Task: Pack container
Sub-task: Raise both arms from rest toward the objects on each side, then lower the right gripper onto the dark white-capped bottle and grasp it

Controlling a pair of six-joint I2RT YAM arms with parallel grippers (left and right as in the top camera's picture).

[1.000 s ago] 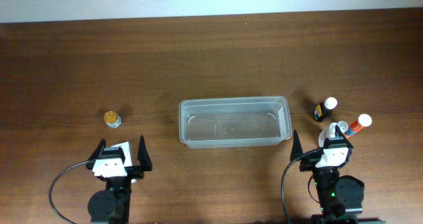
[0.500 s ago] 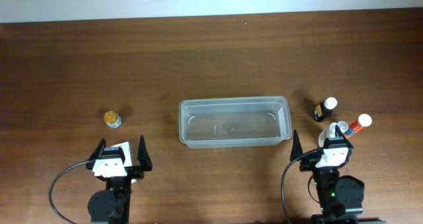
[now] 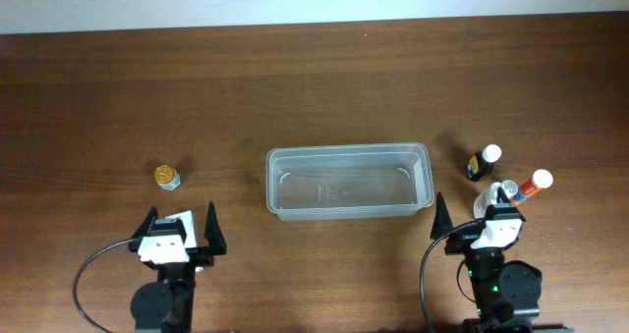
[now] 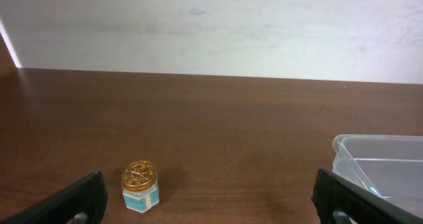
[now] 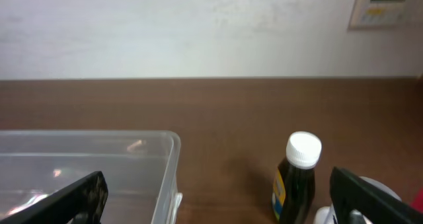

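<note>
- Well, we see the container (image 3: pixel 349 152) near the middle of the wooden table (image 3: pixel 314 78), lying lengthwise left to right, upright, with nothing visible inside it.
- We find the left gripper (image 3: pixel 181 215) at the near edge, its fingers spread wide and holding nothing; in its wrist view the two dark fingers (image 4: pixel 73 201) sit at the lower corners.
- We note a small gold-lidded jar (image 3: pixel 167 177) standing just beyond that gripper, well apart from the container's left end.
- We see the right gripper (image 3: pixel 477 215) near the container's near right corner, likewise splayed and empty.
- We count three small bottles by it: a dark bottle with a white cap (image 3: pixel 484 162) just off the container's right end, an orange bottle with a white cap (image 3: pixel 532 186) lying tilted farther right, and a white bottle (image 3: pixel 499 193) partly hidden behind the gripper.
- We also catch the container's corner (image 5: pixel 165 145) left of the dark bottle in the right wrist view.
</note>
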